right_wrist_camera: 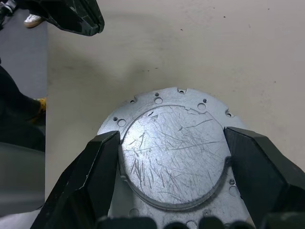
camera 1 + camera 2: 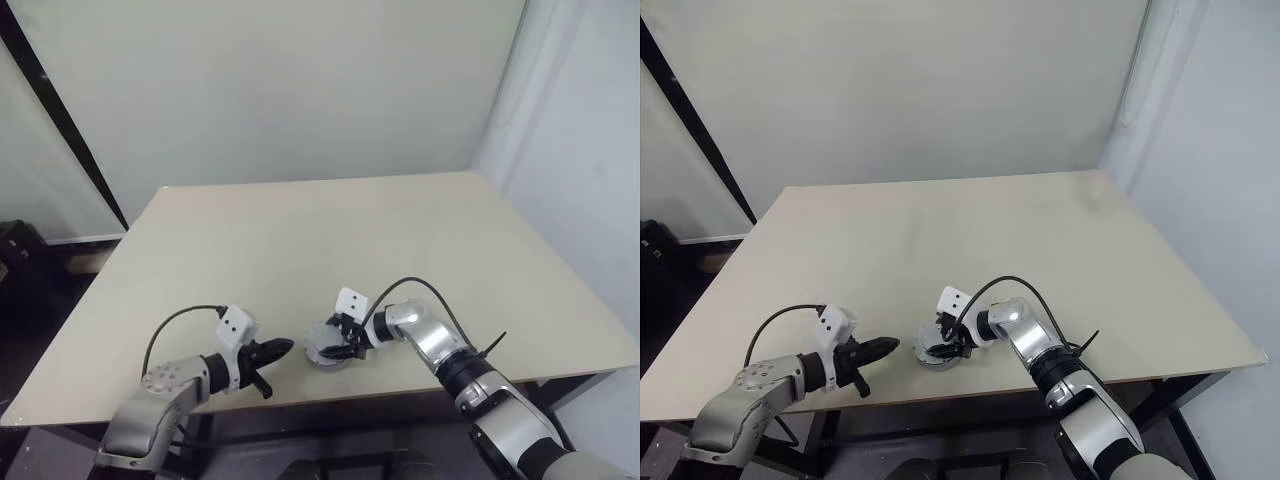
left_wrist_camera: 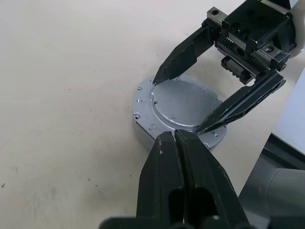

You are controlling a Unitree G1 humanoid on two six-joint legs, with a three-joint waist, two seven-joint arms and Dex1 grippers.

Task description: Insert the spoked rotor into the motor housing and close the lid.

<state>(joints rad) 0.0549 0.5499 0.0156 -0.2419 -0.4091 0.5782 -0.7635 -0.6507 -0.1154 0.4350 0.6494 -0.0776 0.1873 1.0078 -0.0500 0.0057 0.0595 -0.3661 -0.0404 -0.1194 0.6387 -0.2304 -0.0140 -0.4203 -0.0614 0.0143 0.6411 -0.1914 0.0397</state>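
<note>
A flat grey round lid [image 3: 183,102] with a scratched raised face and a holed flange lies near the table's front edge [image 2: 328,352]. My right gripper [image 3: 177,105] reaches over it from the right. Its two fingers press on opposite sides of the raised face [image 1: 174,152]. My left gripper [image 2: 285,347] is shut with nothing in it. Its tips [image 3: 175,136] point at the lid's rim from the left, a short way off. The spoked rotor and the motor housing are hidden from view.
The beige table [image 2: 300,240] stretches back to a pale wall. Its front edge runs just on the near side of both grippers, and dark floor lies beyond its left edge.
</note>
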